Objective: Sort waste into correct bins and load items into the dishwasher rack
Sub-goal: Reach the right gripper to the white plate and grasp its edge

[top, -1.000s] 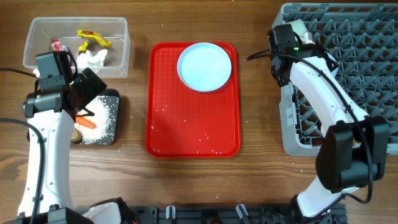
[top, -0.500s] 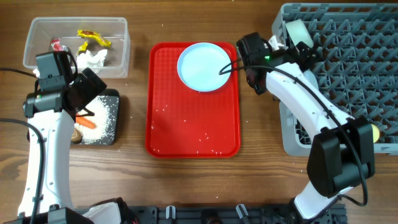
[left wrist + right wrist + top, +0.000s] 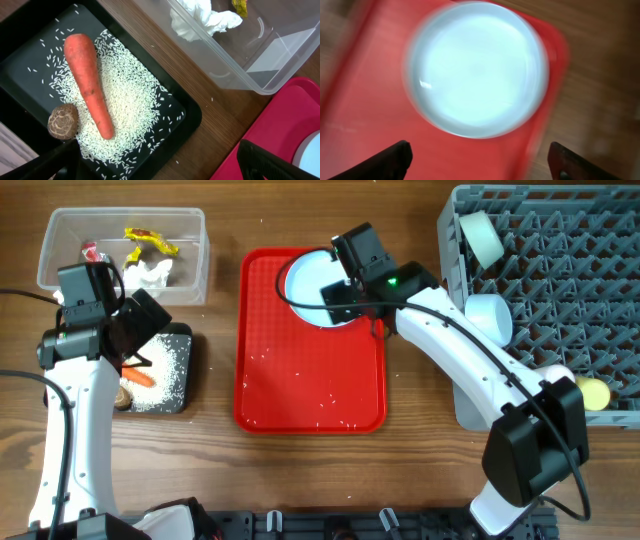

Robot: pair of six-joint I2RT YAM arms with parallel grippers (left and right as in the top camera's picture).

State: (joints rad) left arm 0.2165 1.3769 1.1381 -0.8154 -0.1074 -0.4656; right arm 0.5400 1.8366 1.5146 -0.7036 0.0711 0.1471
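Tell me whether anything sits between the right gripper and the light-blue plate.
Nothing visible does. The right gripper hangs open right above the plate, whose bare face fills the wrist view on the red tray.

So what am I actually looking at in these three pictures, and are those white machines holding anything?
Those are two robot arms at a table. One picture looks down from above. The other two come from a camera on each wrist, so the dark shapes at their bottom corners are that arm's own fingers. The left pincer hangs open over a black tray with rice, a carrot and a brown lump. Beside it stands a clear tub with tissue and wrappers. The right pincer is open above a light-blue plate on a red tray; that picture is blurred. The grey rack on the right holds two bowls and a yellow cup. Neither pincer holds anything.
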